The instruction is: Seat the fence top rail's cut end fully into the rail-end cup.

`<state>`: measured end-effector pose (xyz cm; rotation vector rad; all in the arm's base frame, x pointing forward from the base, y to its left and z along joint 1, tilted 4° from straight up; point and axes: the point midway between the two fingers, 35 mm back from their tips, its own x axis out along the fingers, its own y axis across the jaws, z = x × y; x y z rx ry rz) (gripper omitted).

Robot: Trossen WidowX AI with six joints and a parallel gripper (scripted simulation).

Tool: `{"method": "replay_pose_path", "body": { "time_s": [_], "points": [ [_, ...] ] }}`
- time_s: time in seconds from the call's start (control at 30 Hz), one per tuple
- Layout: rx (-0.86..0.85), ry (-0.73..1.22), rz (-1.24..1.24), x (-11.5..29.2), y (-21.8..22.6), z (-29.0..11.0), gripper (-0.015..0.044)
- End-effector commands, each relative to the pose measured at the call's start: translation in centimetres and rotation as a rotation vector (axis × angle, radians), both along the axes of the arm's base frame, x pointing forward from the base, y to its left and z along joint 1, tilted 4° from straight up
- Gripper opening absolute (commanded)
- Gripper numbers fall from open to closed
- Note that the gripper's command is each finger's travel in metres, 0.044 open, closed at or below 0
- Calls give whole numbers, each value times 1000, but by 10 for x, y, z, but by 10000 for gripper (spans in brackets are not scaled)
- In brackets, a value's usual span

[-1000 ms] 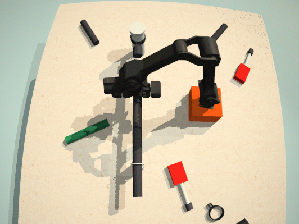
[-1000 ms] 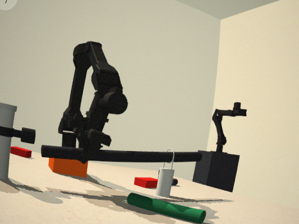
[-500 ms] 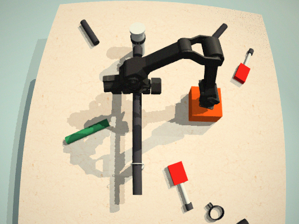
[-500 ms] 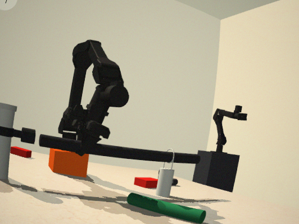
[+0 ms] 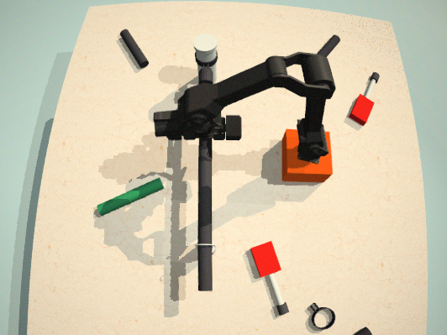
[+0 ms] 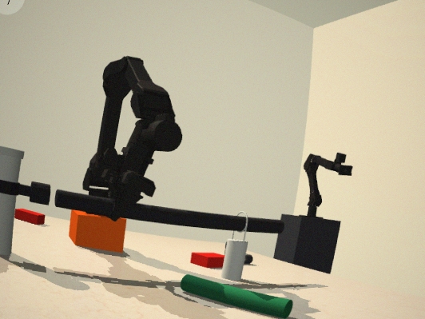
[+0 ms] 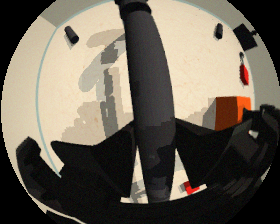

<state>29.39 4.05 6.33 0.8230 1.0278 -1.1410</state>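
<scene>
The dark top rail (image 5: 205, 212) (image 6: 192, 216) (image 7: 150, 75) runs through the wire loop (image 5: 213, 248) (image 6: 247, 221) on the short white post (image 6: 235, 260). My gripper (image 5: 206, 129) (image 6: 117, 212) (image 7: 152, 121) is shut on the rail, between the loop and the cut end. In the exterior view the rail is raised, its cut end slightly higher than its far end. A narrow gap shows there between the cut end and the dark end cup (image 5: 206, 75) (image 6: 40, 193). The cup hangs on the brace band (image 6: 8, 187), high on the big post (image 6: 5, 228) below its pale cap (image 5: 205, 42). The arm hides the cut end in the top view.
An orange block (image 5: 291, 170) (image 6: 97, 232) (image 7: 227, 112) stands under the arm's base. A green rod (image 5: 130, 196) (image 6: 236, 296) lies on the table beside the rail. Red blocks (image 5: 265, 259) (image 5: 362, 108), a loose ring (image 5: 313, 318) and dark rods (image 5: 134, 49) (image 5: 329, 45) lie around.
</scene>
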Motion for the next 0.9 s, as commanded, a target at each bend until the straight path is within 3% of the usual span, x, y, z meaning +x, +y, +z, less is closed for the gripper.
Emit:
{"method": "replay_pose_path", "body": {
  "time_s": [0.0,0.87],
  "points": [
    [-2,-8,5,3,0,5,0],
    [-2,2,3,8,-21,4,0]
  ]
}}
